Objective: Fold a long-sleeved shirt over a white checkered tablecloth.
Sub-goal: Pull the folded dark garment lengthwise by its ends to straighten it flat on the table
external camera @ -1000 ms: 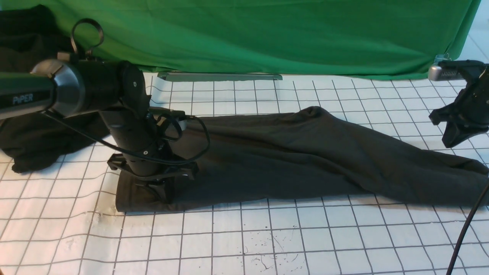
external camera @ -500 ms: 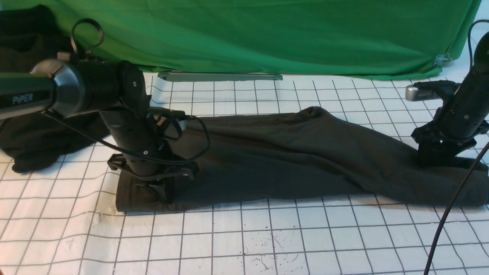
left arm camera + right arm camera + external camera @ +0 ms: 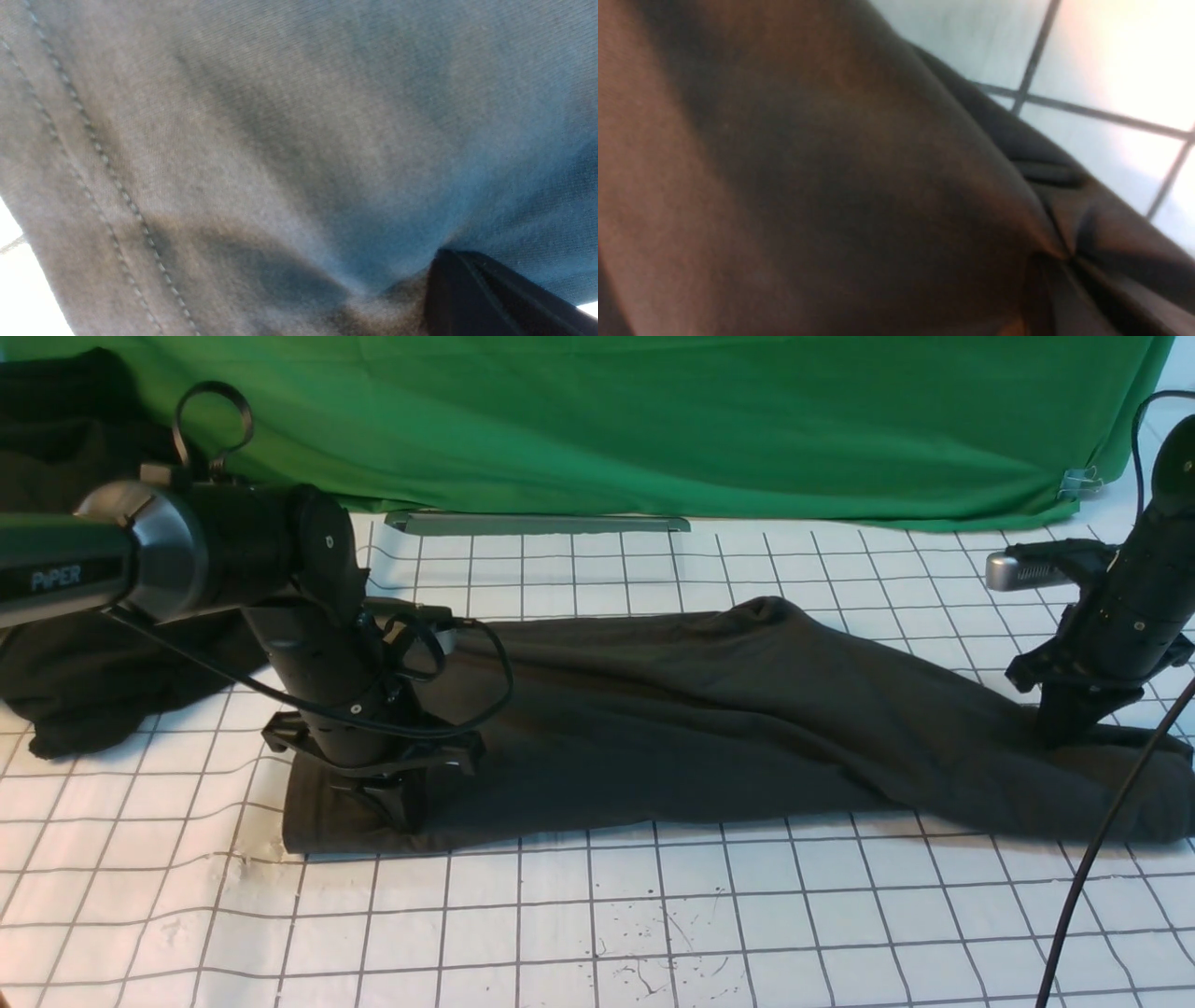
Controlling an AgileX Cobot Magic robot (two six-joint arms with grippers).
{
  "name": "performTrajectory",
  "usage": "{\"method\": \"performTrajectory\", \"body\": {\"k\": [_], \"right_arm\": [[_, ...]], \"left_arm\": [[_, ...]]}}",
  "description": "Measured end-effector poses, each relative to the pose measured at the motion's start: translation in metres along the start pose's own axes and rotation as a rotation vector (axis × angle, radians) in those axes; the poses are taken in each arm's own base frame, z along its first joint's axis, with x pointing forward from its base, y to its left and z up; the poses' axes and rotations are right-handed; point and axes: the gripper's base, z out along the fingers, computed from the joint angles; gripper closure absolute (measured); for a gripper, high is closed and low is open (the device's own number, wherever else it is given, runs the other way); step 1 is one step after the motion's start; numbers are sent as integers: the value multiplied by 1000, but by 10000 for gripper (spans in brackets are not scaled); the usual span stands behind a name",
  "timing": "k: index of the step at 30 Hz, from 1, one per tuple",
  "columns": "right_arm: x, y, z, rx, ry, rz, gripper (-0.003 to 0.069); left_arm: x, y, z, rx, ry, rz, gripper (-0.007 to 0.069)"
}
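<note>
I see a green cloth [image 3: 653, 420] hanging across the back as a backdrop, a grey metal bar [image 3: 537, 523] lying along its lower edge, and a metal clip [image 3: 1080, 483] at its right corner. The light is even.

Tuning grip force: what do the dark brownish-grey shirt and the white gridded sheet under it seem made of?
The dark brownish-grey shirt seems soft matte knit, probably cotton: fine weave and hem stitching show. The white gridded sheet looks smooth, faintly shiny, maybe plastic-coated; it ripples shallowly.

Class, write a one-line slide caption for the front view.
The left gripper and right gripper pinch opposite ends of the long-sleeved shirt on the white checkered tablecloth.
</note>
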Motion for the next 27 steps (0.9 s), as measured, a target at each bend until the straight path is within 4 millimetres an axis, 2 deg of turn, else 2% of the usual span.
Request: {"method": "performTrajectory", "body": {"k": [7,21,23,24,25,27], "right_arm": [[-2,-13,-27,41,-125,29,652],[-13,-24,-33,124,-255,20,646],[-14,-25,-34,134,-261,23,585],[-13,-25,-34,136,-259,39,526],[-13,-25,-36,139,-259,40,515],[-8,-25,-46,157,-240,81,357]], "left_arm": [[0,0,0,0,0,0,629],[0,0,0,1,3,-1,629],[0,0,0,1,3,-1,629],[0,0,0,1,3,0,629],[0,0,0,0,4,1,629],[0,0,0,0,5,4,629]]}}
